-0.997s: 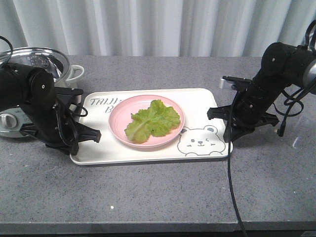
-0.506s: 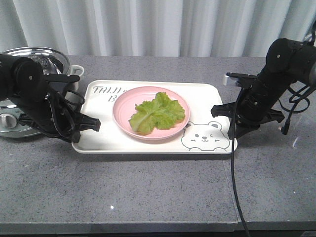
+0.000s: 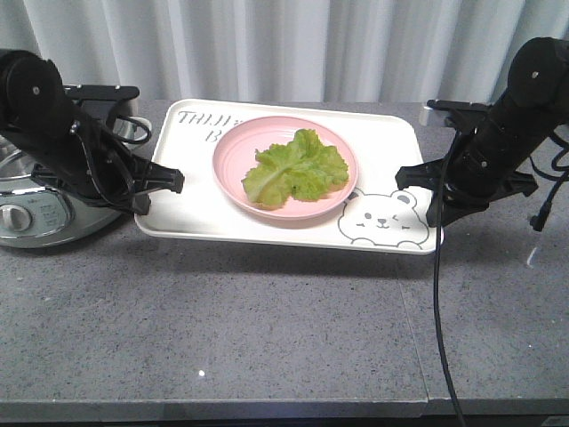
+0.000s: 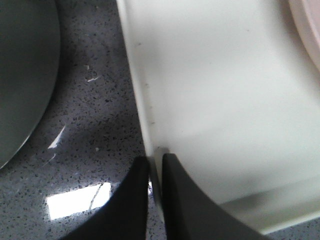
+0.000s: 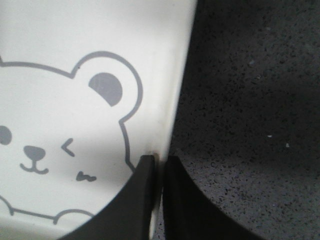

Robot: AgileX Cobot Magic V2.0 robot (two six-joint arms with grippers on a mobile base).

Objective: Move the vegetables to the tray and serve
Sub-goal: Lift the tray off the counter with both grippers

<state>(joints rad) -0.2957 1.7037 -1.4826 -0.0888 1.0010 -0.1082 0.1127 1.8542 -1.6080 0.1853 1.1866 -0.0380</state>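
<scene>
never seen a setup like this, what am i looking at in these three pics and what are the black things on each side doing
This is a robot with two black arms, filmed by three cameras. The wide picture comes from a camera facing the table. The other two come from small cameras on each wrist, looking along the fingers.

Each arm ends in an end effector, a two-fingered clamp. The left end effector is shut on the left rim of a cream tray. The right end effector is shut on the opposite rim, beside the bear drawing.

On the tray sits a pink plate holding green lettuce. The tray seems raised off the grey counter, judging by the shadow under it. A silver cooker stands at the left.
</scene>
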